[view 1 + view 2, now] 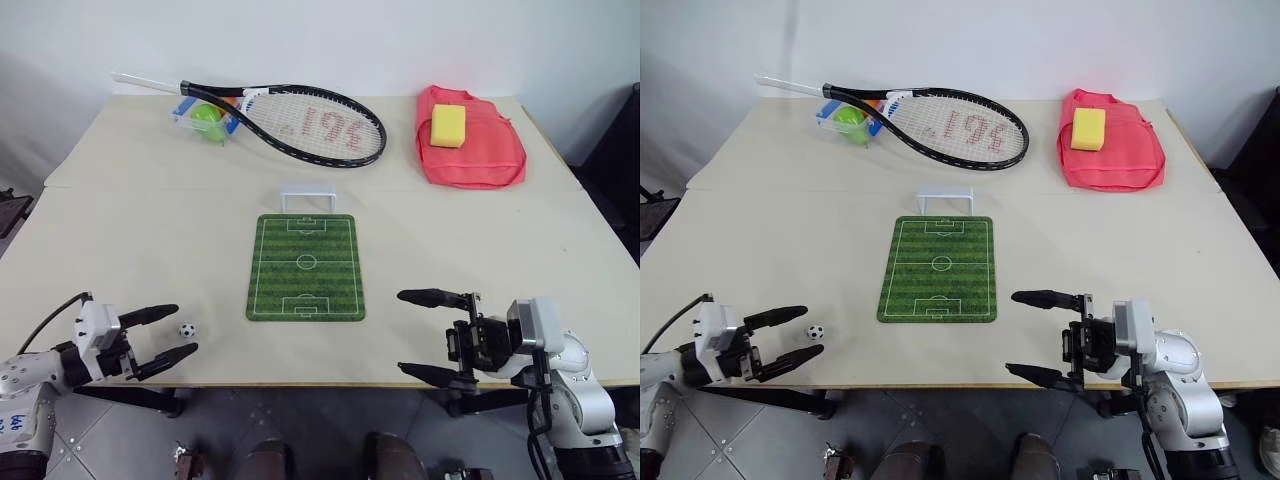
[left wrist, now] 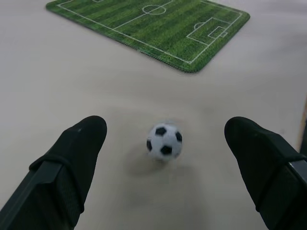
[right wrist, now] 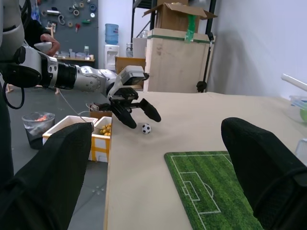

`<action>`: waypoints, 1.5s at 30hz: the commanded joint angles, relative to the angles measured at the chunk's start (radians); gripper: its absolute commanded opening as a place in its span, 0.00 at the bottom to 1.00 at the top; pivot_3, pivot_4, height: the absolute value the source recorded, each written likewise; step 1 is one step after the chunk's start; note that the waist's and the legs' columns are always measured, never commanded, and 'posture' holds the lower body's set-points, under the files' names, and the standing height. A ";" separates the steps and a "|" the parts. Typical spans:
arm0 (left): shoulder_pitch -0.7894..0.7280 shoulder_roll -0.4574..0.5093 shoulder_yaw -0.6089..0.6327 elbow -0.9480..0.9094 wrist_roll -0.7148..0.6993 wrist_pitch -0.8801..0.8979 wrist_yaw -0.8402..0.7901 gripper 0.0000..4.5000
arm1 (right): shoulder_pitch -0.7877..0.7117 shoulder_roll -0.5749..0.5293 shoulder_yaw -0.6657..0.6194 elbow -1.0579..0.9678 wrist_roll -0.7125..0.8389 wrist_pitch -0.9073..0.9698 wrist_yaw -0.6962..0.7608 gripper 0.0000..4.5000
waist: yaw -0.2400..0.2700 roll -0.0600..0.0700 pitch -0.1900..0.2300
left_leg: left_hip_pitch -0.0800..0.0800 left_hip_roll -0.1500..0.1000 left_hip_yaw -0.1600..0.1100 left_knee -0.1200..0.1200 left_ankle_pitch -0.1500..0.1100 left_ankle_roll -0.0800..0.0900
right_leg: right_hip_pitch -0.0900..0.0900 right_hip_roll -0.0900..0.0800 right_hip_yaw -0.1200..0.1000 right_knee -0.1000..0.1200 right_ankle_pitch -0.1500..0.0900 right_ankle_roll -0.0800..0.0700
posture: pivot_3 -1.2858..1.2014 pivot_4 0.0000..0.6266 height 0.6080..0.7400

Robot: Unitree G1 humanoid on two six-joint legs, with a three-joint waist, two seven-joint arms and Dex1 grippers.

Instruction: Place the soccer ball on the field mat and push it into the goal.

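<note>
Soccer ball (image 1: 187, 329) sits beside field mat (image 1: 306, 267), nothing between.

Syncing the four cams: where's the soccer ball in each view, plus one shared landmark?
Left eye: soccer ball on the table near its front edge, just ahead of the open left gripper.
Right eye: same spot.
Left wrist: ball between the two fingers, untouched.
Right wrist: ball beside the far gripper's tips.
Shared landmark: field mat, in all four.
</note>
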 commanded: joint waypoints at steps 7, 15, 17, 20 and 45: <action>-0.041 -0.023 -0.053 0.037 0.042 -0.004 0.022 0.44 | 0.067 0.010 -0.028 0.008 -0.013 -0.085 0.020 1.00 | 0.003 0.000 0.000 | 0.000 0.000 0.000 0.001 0.000 0.000 | 0.000 0.000 0.000 0.000 0.000 0.000 | 0.52 0.24 1.00; -0.085 -0.027 -0.063 -0.113 -0.032 0.106 0.025 0.19 | 0.077 0.004 -0.102 0.029 0.013 -0.094 -0.048 1.00 | 0.004 0.000 0.000 | 0.000 0.000 0.001 0.001 0.000 0.000 | 0.000 0.000 0.001 0.001 0.000 0.000 | 0.52 0.24 1.00; -0.129 -0.031 -0.092 -0.191 -0.044 0.157 0.037 0.19 | 0.085 -0.028 -0.144 0.037 0.023 -0.091 -0.029 1.00 | 0.012 0.000 0.000 | -0.001 0.000 0.000 0.003 0.000 0.000 | 0.000 0.000 0.001 0.001 0.000 0.000 | 0.52 0.24 1.00; -0.232 -0.057 -0.177 -0.275 -0.004 0.203 0.076 0.19 | 0.116 -0.075 -0.197 0.059 0.034 -0.091 0.020 1.00 | 0.025 0.000 0.000 | -0.001 0.000 0.000 0.005 -0.001 0.001 | 0.000 0.000 0.001 0.001 0.001 0.000 | 0.52 0.24 1.00; -0.544 -0.277 -0.563 0.019 0.330 0.081 0.127 0.19 | 0.224 0.001 -0.260 0.225 -0.014 -0.295 0.100 1.00 | 0.028 0.000 0.000 | -0.001 0.000 0.006 0.008 -0.002 0.003 | 0.001 0.002 0.006 -0.002 0.003 0.002 | 0.52 0.24 1.00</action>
